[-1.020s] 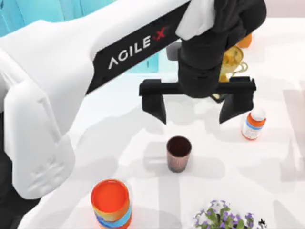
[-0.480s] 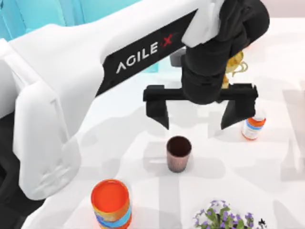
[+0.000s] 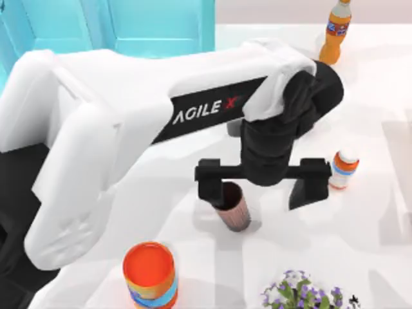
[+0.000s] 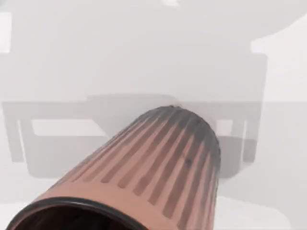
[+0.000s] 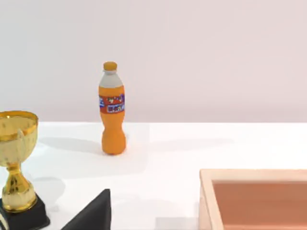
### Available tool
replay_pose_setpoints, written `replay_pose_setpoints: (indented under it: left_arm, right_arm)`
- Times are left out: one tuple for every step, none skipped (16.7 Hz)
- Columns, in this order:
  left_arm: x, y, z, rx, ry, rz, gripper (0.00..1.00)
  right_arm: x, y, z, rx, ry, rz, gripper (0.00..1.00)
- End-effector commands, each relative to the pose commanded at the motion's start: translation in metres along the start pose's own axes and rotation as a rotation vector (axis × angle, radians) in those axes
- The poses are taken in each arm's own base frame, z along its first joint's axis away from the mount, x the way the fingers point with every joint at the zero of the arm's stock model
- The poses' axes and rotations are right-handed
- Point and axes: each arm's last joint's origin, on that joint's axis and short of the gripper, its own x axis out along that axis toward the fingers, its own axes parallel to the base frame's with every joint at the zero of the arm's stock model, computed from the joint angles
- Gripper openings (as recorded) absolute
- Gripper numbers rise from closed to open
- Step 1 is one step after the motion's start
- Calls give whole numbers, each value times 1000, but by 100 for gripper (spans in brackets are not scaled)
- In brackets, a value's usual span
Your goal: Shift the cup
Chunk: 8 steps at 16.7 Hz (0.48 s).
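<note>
The cup (image 3: pixel 235 211), a small ribbed pinkish-brown tumbler with a dark inside, is tipped, its rim leaning left, near the middle of the table. My left gripper (image 3: pixel 259 190) is open wide and low over the table. Its left finger (image 3: pixel 210 188) covers part of the cup's rim, and its other finger (image 3: pixel 308 187) stands well to the cup's right. Whether that left finger touches the cup, I cannot tell. In the left wrist view the cup's ribbed wall (image 4: pixel 163 163) is very close, with the gripper's shadow on the table behind it.
An orange cup with a blue band (image 3: pixel 150 273) stands front left and purple flowers (image 3: pixel 299 293) front right. A small white-and-orange bottle (image 3: pixel 342 168) is right of the gripper. An orange soda bottle (image 3: pixel 336 29) (image 5: pixel 112 109) stands at the back, with a gold trophy (image 5: pixel 17 163) and a pinkish box (image 5: pixel 254 196).
My left gripper has come down and toward the table's front, from behind and above the cup to the cup's level. The cup has tilted, its rim shifting to the left.
</note>
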Motion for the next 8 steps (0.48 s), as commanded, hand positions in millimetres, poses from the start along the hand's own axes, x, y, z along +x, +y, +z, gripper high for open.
replay_pose_setpoints:
  left_arm:
    - [4, 0, -1, 0, 0, 0, 100]
    - [5, 0, -1, 0, 0, 0, 100]
    - [5, 0, -1, 0, 0, 0, 100]
    - [5, 0, -1, 0, 0, 0, 100]
    - [5, 0, -1, 0, 0, 0, 100]
    - [5, 0, -1, 0, 0, 0, 92]
    - [5, 0, -1, 0, 0, 0, 85]
    - [5, 0, -1, 0, 0, 0, 77]
  right_arm:
    - [0, 0, 0, 0, 0, 0, 100]
    - [0, 0, 0, 0, 0, 0, 100]
    - [0, 0, 0, 0, 0, 0, 100]
    - [0, 0, 0, 0, 0, 0, 100]
    - [0, 0, 0, 0, 0, 0, 100]
    - [0, 0, 0, 0, 0, 0, 100]
    - [0, 0, 0, 0, 0, 0, 100]
    - [0, 0, 0, 0, 0, 0, 100]
